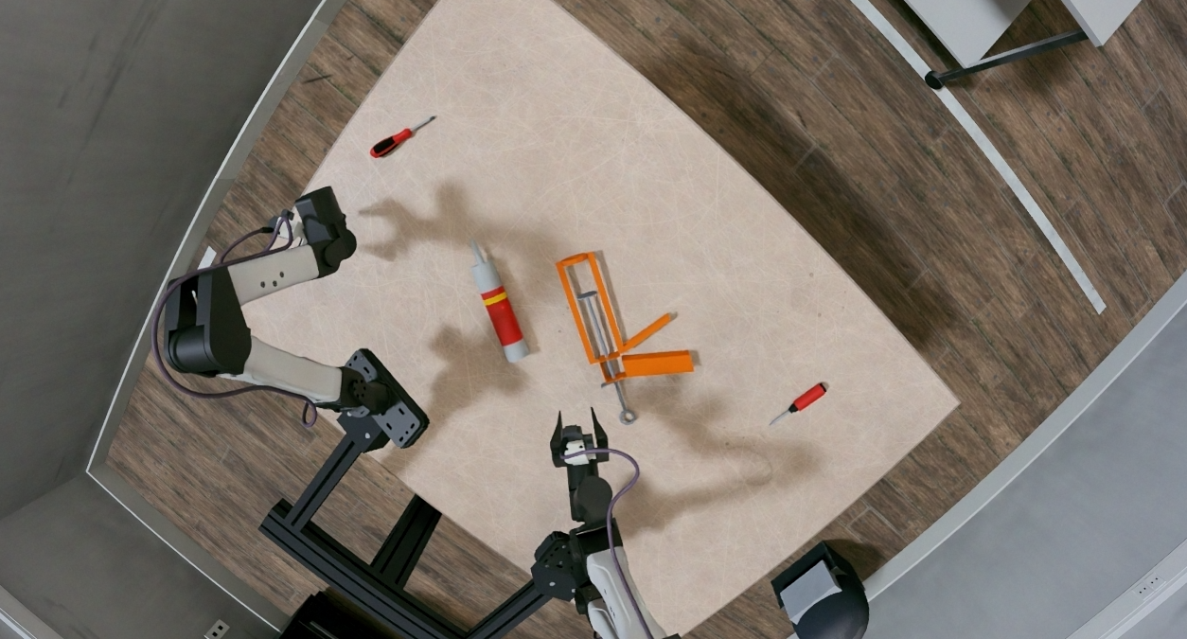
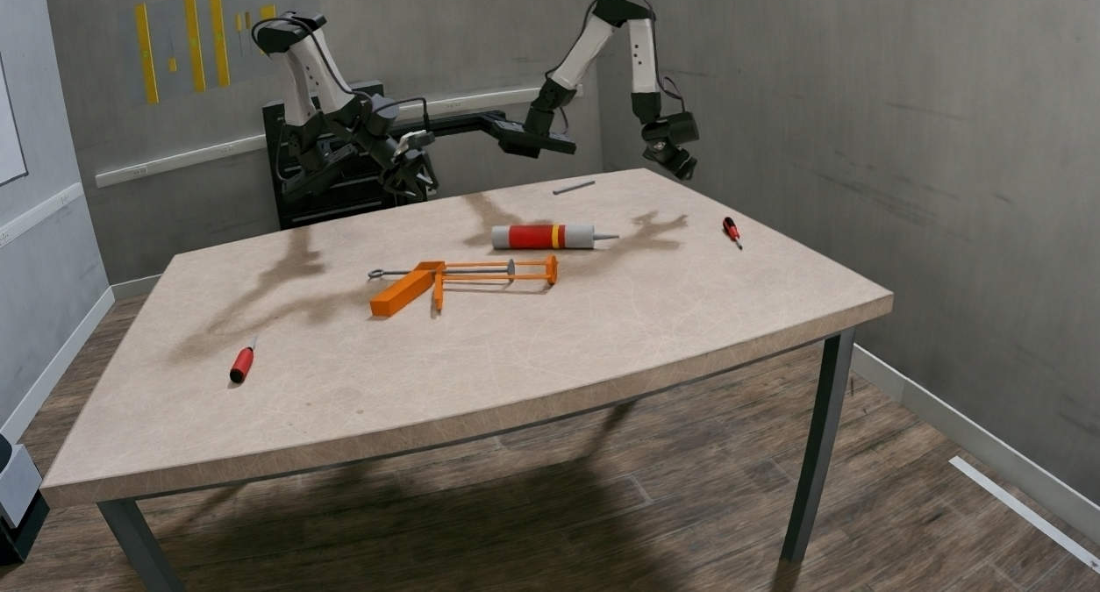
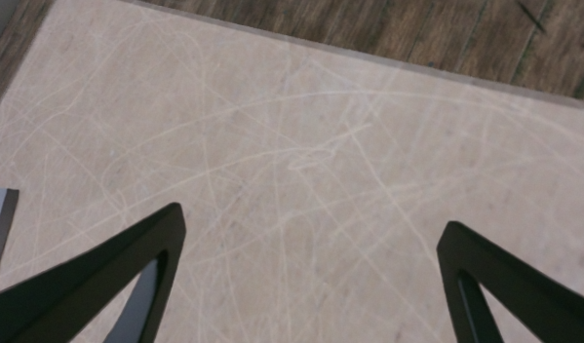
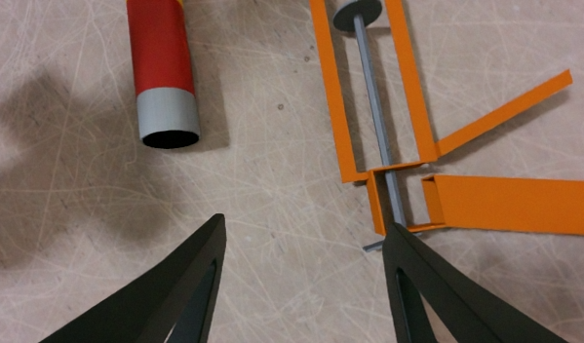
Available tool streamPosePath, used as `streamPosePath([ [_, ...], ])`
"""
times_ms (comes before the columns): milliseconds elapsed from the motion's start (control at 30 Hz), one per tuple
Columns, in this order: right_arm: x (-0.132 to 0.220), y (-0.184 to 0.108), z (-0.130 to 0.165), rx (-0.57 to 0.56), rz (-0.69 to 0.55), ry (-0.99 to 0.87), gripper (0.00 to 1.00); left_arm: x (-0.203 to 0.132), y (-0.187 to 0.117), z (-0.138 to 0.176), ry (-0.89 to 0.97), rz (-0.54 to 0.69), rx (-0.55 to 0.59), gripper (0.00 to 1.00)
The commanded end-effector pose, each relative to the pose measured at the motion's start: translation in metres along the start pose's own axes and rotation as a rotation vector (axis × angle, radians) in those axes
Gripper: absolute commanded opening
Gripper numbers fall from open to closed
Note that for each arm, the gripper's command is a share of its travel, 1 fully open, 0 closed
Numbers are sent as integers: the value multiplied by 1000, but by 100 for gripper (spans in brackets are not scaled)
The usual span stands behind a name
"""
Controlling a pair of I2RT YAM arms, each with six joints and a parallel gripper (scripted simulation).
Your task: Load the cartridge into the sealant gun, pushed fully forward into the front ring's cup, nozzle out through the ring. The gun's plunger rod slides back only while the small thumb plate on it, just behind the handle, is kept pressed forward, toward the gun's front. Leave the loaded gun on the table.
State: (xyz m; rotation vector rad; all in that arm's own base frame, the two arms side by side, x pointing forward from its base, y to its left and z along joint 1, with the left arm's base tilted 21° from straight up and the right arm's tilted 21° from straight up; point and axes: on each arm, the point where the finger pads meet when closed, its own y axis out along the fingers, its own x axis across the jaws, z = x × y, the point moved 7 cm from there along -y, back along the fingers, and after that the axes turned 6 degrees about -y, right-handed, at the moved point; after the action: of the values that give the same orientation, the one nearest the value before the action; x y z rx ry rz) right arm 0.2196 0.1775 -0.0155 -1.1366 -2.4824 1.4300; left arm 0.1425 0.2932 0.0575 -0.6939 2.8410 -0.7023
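The cartridge (image 1: pixel 502 314) (image 2: pixel 531 237) (image 4: pixel 163 54), red with grey ends, lies on the table beside the orange sealant gun (image 1: pixel 656 363) (image 2: pixel 403 289) (image 4: pixel 514 205), outside its frame. The gun lies on its side; its front ring (image 1: pixel 575 259) (image 2: pixel 552 269) is empty. The plunger disc (image 1: pixel 588 294) (image 2: pixel 510 269) (image 4: pixel 358 15) stands inside the frame, and the rod's pull ring (image 1: pixel 628 417) (image 2: pixel 375 274) sticks out behind. The thumb plate (image 4: pixel 373 247) shows behind the handle. My right gripper (image 1: pixel 576 413) (image 4: pixel 305 230) is partly open and empty, above the table behind the gun. My left gripper (image 3: pixel 312 224) is open and empty, far from both.
One red-black screwdriver (image 1: pixel 390 145) (image 2: pixel 731 229) lies beyond the cartridge's nozzle end. Another red screwdriver (image 1: pixel 807 396) (image 2: pixel 240 365) lies on the gun's handle side. A grey bar (image 2: pixel 574 187) (image 3: pixel 2 219) lies near the table edge by the left arm.
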Motion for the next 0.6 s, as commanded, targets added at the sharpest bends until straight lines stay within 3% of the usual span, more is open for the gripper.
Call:
streamPosePath([
  [0,-9,-1,-9,-9,6,106,62,-17,-10,14,92,45,49,92],
  [567,-28,0,5,72,37,413,62,-76,-72,61,350,252,140,92],
])
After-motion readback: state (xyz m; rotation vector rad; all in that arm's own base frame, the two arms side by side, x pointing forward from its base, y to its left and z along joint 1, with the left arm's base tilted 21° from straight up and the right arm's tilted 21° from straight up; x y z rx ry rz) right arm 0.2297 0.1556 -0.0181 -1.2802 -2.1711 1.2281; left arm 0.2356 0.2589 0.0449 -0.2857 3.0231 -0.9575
